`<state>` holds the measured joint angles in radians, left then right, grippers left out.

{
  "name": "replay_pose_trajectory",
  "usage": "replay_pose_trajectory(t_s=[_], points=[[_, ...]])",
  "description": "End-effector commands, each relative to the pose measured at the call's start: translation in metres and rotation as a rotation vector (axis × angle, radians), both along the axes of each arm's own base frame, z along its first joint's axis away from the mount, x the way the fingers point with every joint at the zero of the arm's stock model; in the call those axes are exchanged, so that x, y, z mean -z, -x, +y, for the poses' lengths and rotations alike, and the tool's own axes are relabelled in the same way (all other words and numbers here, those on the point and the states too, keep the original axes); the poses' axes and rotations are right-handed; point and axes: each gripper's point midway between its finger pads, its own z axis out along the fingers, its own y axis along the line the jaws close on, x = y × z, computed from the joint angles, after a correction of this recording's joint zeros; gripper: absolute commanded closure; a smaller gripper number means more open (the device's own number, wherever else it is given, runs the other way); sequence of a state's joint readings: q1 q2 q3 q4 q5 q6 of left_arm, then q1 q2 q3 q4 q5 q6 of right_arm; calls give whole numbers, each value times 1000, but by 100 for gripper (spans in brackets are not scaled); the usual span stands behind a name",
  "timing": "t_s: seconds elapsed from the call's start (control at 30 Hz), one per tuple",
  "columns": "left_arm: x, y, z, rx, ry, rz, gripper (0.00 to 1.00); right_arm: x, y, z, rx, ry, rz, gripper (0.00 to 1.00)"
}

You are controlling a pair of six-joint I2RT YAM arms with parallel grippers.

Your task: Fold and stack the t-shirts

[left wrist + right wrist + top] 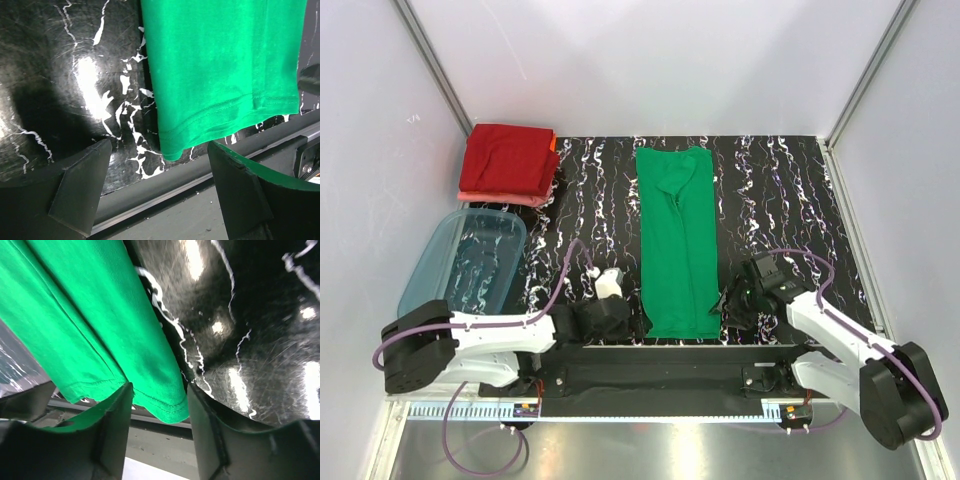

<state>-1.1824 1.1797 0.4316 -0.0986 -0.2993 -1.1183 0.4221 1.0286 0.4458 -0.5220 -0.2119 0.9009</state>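
My left pincer (160, 187) is closest to its lens, its two dark fingers (82, 187) spread wide with nothing between them. Just beyond the gap, toward 12 o'clock, lies one hem corner of the bright green t-shirt (225, 65). My right pincer (157, 432) is spread too, though less widely. The shirt's other hem corner reaches down into its gap, and I cannot tell whether either finger touches the cloth.

From above, the green t-shirt lies flat as a long narrow strip in the middle of the black, white-veined worktop (770, 200). It runs from 12 o'clock to 6 o'clock with the hem nearest my bases. My pincers sit at its two near corners, the left at its 7 o'clock and the right at its 5 o'clock.

At 10 o'clock, in the far corner, folded dark red t-shirts (508, 158) lie piled on a salmon-pink t-shirt (495, 198), of which only an edge shows. A translucent blue tub (465, 260) sits at 9 o'clock, just nearer to me than that pile.
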Motion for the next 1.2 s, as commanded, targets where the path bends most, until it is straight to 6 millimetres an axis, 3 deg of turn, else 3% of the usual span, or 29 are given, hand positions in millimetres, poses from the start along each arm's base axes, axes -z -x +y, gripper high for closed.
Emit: replay_pose_trajectory(t_s=[0.0, 0.03, 0.3, 0.4, 0.5, 0.63, 0.67, 0.9, 1.03, 1.17], points=[[-3, -2, -10, 7, 32, 0, 16, 4, 10, 7, 7, -12, 51, 46], [-3, -2, -11, 10, 32, -1, 16, 6, 12, 9, 1, -10, 59, 48], [6, -2, -19, 31, 30, 7, 17, 10, 18, 13, -2, -10, 77, 88], [12, 0, -27, 61, 20, 23, 25, 10, 18, 14, -1, -9, 75, 94], [22, 3, -29, 72, -2, 49, 35, 11, 19, 14, -10, -8, 80, 96], [28, 2, -25, 57, -16, 54, 62, 9, 19, 15, -12, -18, 68, 100], [29, 3, -20, 49, -33, 60, 71, 8, 19, 14, -10, -18, 67, 100], [20, 7, 11, -31, -27, 52, 97, 2, 21, 10, 8, -13, 54, 100], [3, 4, 12, -24, -18, 25, 98, -18, 20, 14, -9, -39, 20, 100], [-38, -5, 2, -20, 9, -22, 98, -43, 11, 17, -7, -57, -27, 100]])
